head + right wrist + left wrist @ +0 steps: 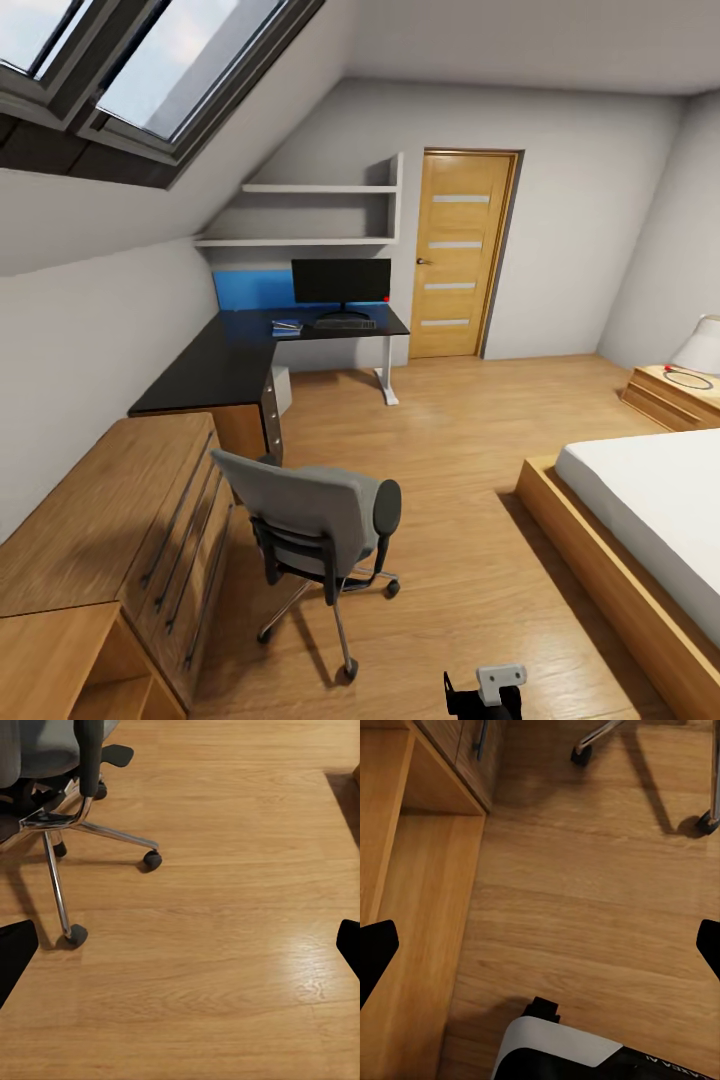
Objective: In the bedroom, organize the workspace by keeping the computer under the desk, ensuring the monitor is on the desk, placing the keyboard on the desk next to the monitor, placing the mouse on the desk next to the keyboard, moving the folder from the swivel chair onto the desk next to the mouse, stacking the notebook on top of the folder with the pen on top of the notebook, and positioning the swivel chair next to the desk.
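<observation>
The black L-shaped desk (215,365) stands in the far left corner. On it are the monitor (341,281), the keyboard (345,323) in front of it, and to their left a small flat blue thing (287,326) that looks like the folder. The mouse, notebook and pen are too small to make out. The light grey computer (281,388) sits under the desk. The grey swivel chair (310,520) stands apart from the desk, its back towards me; its chrome base (60,825) lies beyond my right gripper (180,949). My left gripper (540,949) hangs over bare floor. Both are open and empty.
A light-wood dresser (120,520) and an open wooden shelf unit (412,870) line the left wall beside the chair. A bed (650,500) and a nightstand (675,390) stand at the right, a door (462,255) at the back. Wooden floor runs between chair and bed.
</observation>
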